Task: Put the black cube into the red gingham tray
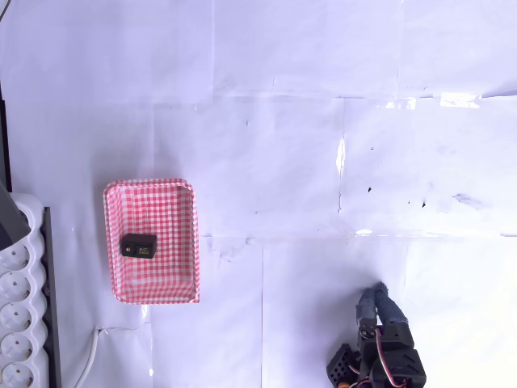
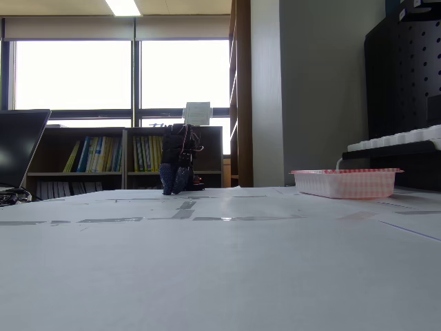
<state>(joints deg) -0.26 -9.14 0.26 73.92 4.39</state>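
The claw [image 1: 380, 293] rests narrow and empty on the counter [image 1: 307, 162]; well left of it, the cube [image 1: 138, 246] lies inside the tray [image 1: 182, 242].

Office: bookshelves [image 2: 103, 160], laptop [image 2: 21, 148], ceiling strip light [image 2: 124, 7].

In the fixed view the red gingham tray [image 2: 344, 183] wall hides its contents; the overhead view's bottom edge cuts off the arm [image 1: 386, 356].
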